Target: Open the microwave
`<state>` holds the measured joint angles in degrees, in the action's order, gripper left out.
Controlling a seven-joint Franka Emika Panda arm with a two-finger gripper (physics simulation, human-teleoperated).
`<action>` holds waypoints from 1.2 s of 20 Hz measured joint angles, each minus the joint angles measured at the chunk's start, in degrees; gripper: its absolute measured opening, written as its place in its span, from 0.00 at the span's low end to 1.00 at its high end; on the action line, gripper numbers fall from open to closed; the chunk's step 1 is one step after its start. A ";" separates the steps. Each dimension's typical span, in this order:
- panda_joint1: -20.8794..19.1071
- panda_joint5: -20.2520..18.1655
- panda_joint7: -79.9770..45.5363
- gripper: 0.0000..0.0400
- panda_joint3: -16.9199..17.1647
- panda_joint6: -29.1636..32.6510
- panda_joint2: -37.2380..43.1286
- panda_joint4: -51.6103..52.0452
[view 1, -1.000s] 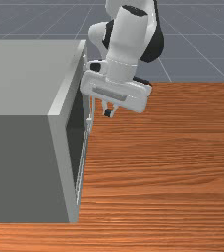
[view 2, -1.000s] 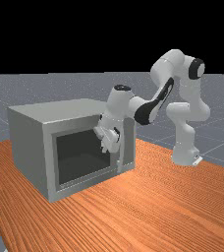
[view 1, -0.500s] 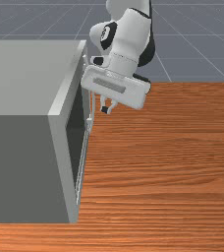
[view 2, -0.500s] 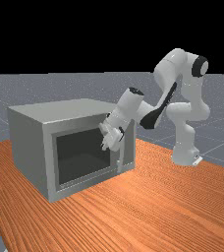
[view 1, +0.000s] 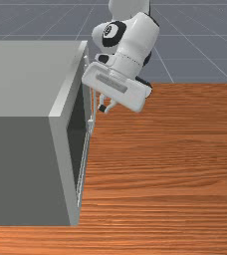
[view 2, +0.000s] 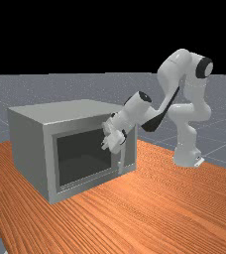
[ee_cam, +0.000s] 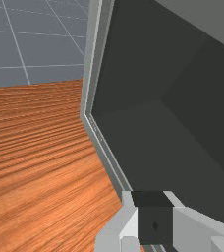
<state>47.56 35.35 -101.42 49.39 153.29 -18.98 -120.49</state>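
Near the upper end of the microwave's front in the front view is my gripper [view 1: 103, 107], shut and holding nothing, a little to the right of the handle. In the far view the gripper [view 2: 105, 146] hangs before the dark window, left of the upright handle [view 2: 121, 165]. My gripper [ee_cam: 155, 216] in the wrist view has its tips together against the dark window [ee_cam: 182, 123]. The grey microwave [view 1: 21, 164] has its door closed against the body. My hand hides part of the handle [view 1: 91, 124].
The wooden table [view 1: 170, 169] extends to the right of the microwave in the front view. In the far view the arm's base [view 2: 186, 158] stands right of the microwave, and the table's edge runs behind it.
My hand has tilted, its tips swinging slightly up and to the left in the front view, toward the microwave. In the far view the wrist has leaned right. The door has not moved.
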 joint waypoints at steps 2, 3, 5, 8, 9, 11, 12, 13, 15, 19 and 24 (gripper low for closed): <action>3.26 2.76 -7.15 0.00 3.24 -4.39 -3.90 1.83; 3.85 2.98 -8.63 0.00 3.85 -5.38 -4.65 2.30; 3.51 2.91 -7.03 0.00 3.55 -4.69 -3.69 1.95; 9.16 9.86 -18.18 0.00 10.08 -3.88 -8.08 1.73; 9.70 10.05 -19.52 0.00 10.65 -4.62 -8.69 2.00; 12.84 15.24 -25.79 0.00 14.89 -0.80 -11.64 1.23; 13.34 15.35 -26.98 0.00 15.47 -1.33 -12.20 1.50; 13.73 15.27 -28.01 0.00 15.92 -2.17 -12.70 1.92; 14.72 15.75 -30.62 0.00 17.08 -3.80 -14.65 2.71; 15.01 14.81 -28.55 0.00 16.91 -10.74 -17.10 5.08; 19.43 16.48 -33.68 0.00 20.23 -11.28 -16.87 2.55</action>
<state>66.99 51.83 -135.10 69.62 142.01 -35.86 -117.95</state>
